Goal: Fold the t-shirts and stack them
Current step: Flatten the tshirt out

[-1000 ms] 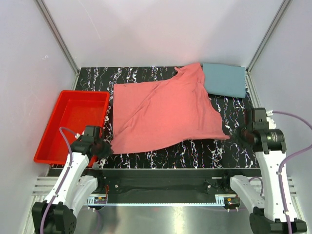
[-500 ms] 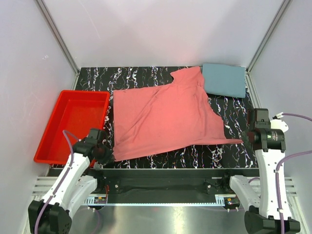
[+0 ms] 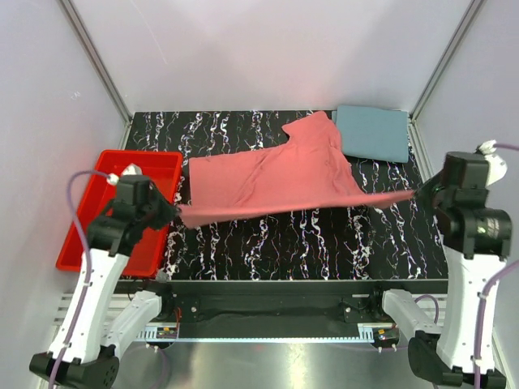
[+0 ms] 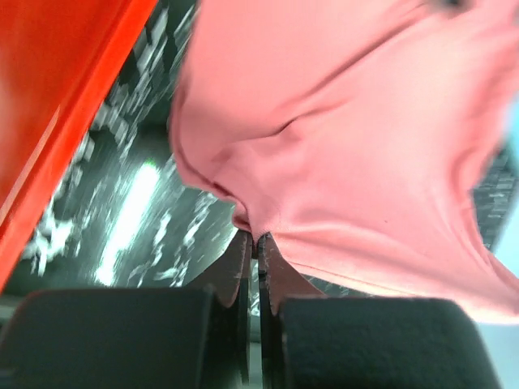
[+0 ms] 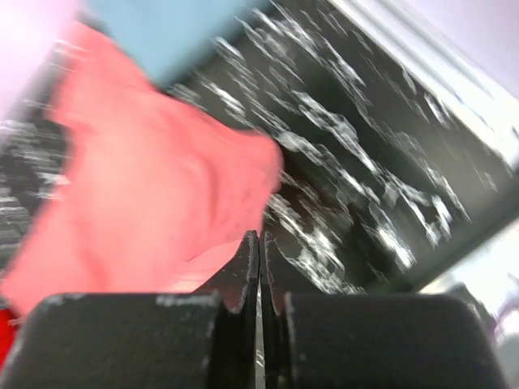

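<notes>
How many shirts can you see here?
2. The salmon-pink shirt is stretched between the left hand and right hand above the table; the grey-blue shirt lies folded at the far right corner. Another could hide beneath the pink one.

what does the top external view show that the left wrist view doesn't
Only top external: the right end effector shut on the far corner of the salmon-pink shirt, and the folded grey-blue shirt at the far right. Only left wrist: close up, the left end effector pinching a bunched fabric corner. Both: that salmon-pink shirt, the red tray and the marbled table.
</notes>
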